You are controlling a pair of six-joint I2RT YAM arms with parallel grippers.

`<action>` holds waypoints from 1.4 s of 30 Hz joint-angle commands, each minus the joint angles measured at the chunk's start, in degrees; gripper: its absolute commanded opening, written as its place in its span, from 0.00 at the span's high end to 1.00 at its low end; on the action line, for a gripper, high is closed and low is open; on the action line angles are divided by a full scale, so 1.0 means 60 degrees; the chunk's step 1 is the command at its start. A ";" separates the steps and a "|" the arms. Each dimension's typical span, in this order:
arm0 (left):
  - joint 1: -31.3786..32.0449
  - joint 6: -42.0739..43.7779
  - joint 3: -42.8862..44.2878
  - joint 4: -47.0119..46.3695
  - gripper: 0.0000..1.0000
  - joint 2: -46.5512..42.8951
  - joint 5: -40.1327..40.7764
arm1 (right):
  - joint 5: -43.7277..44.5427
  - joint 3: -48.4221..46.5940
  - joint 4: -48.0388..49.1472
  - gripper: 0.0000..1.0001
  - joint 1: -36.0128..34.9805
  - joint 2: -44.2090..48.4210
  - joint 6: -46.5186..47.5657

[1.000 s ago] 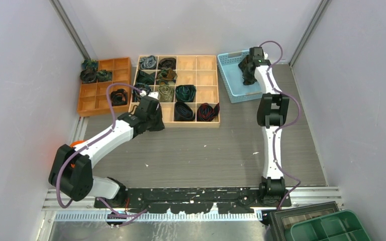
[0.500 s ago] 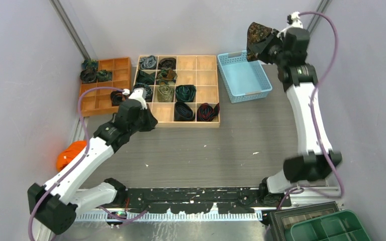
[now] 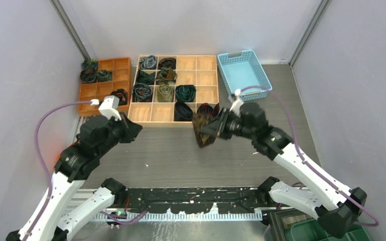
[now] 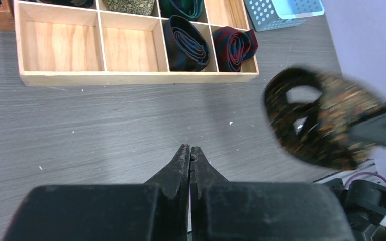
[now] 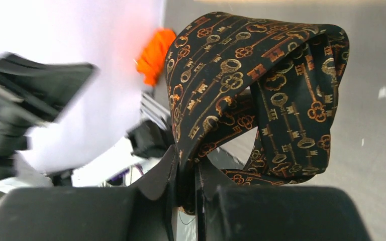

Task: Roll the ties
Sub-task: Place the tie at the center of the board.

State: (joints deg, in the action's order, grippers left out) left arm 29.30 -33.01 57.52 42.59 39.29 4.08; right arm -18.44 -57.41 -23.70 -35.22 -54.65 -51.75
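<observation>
Bare counter [image 4: 105,120] lies before the wooden tray [image 4: 130,78]
Its front wall bounds the far side; the tie [image 5: 261,75] in the right claw [image 5: 185,168] hangs over mid-counter.

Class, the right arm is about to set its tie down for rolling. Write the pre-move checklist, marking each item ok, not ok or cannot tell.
1. Right gripper clamped on the dark brown key-patterned fabric tie: ok.
2. Tie flat as a strip: not ok, bunched in loops.
3. Tie's ends findable: cannot tell.
4. Left gripper free: ok, shut and empty.
5. Bare grey table in front of the tray: ok.
6. Light wooden compartment tray has a free cell: ok.
</observation>
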 commanded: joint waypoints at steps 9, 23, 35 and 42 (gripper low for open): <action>0.0039 -0.0805 -0.0694 0.0659 1.00 -0.1108 -0.0504 | 0.2362 0.2868 0.3175 0.98 -0.3118 -0.2523 -0.1353; 0.0347 -0.1295 -0.2080 -0.0583 1.00 -0.0821 -0.1665 | 0.4889 -0.0608 -0.2304 0.13 -0.3239 -0.2315 0.1729; 0.2749 -0.1406 -0.1661 -0.0504 1.00 -0.0509 0.0567 | 0.4892 -0.2669 -0.4387 0.31 -0.3580 -0.6234 0.2937; 0.2749 -0.1156 -0.1493 -0.0070 1.00 -0.0698 0.1065 | 0.3878 -0.2284 -0.3438 0.32 -0.3945 -0.6795 0.2429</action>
State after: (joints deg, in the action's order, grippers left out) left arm 45.54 -40.47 45.74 42.04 36.07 7.38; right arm 7.94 -71.00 -47.64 -57.69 -96.38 -36.14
